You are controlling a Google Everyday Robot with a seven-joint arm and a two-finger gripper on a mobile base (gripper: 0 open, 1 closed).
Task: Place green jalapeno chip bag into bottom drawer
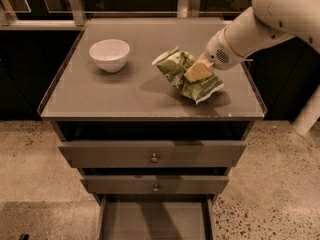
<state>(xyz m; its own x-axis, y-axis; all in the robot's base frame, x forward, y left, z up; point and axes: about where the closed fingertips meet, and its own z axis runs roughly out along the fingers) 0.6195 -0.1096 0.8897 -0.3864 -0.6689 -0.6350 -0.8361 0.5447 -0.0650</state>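
Note:
The green jalapeno chip bag (180,74) lies crumpled and tilted on the cabinet top, right of centre, with a shadow under its left end. My gripper (198,72) comes in from the upper right on the white arm. Its tan fingers (196,72) are closed on the middle of the bag. The bottom drawer (155,221) is pulled out at the lower edge of the view, and its flat grey floor is bare.
A white bowl (109,54) stands on the cabinet top (100,96) at the left. Two knobbed drawer fronts (154,154) sit slightly open above the bottom drawer. The top has a low raised rim. A speckled floor lies on both sides.

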